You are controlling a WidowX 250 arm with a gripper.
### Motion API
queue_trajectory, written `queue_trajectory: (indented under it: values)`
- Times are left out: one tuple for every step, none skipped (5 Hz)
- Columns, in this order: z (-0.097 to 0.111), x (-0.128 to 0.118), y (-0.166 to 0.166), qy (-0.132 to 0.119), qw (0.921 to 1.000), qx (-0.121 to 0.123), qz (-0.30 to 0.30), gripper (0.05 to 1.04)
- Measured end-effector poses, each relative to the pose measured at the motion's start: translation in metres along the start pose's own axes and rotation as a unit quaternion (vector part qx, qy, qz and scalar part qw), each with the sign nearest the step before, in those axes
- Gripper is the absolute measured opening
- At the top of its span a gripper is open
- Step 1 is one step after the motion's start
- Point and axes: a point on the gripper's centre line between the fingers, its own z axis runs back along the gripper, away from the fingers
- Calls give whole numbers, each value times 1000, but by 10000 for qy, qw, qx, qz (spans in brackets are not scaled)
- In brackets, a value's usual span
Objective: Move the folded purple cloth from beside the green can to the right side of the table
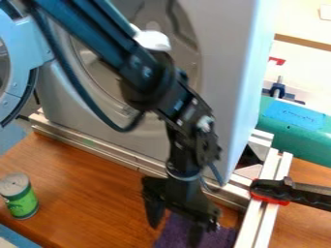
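- At 10 o'clock, a round pale-blue appliance door [37, 56] with a dark inner rim stands open at the left edge.
- At 8 o'clock, a green can [21, 201] with a grey top stands upright on the bench [84, 179]; pale marks show on its green label.
- The bench is reddish-brown wood with visible grain, reaching from 9 o'clock round to 6, with more wood at 4. A blue strip [14, 240] lies at the corner at 7.
- A silver metal rail [97, 148] slants from 9 o'clock towards 5, along the foot of a large grey-white appliance [226, 38].
- The appliance rises towards 12 o'clock; a round recessed shape shows on its front, behind the black arm [152, 82] and a white rounded object [153, 40].
- At 6 o'clock, the end effector [174, 236] hangs down with its two fingers apart, over and beside a purple cloth [223, 237]. Whether it touches the cloth, I cannot tell.
- The cloth lies on the bench between 5 and 6 o'clock, just left of two more silver rails [263, 218].
- At 4 o'clock, a black clamp [304, 193] with a red pad sits across those rails.
- At 3 o'clock is a teal case [307, 150] bearing a light-blue label [294, 115] with dark handwriting.
- At 2 o'clock, a blue tool [278, 89] stands before a pale surface.
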Motion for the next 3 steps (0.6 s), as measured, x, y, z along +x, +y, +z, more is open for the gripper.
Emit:
queue_trajectory:
  values:
    - [13, -6, 23, 60, 10000, 18, 45, 1001]
    - [18, -24, 62, 302, 9995, 39, -81, 1001]
    - [16, -44, 110, 618, 9977, 230, 154, 1001]
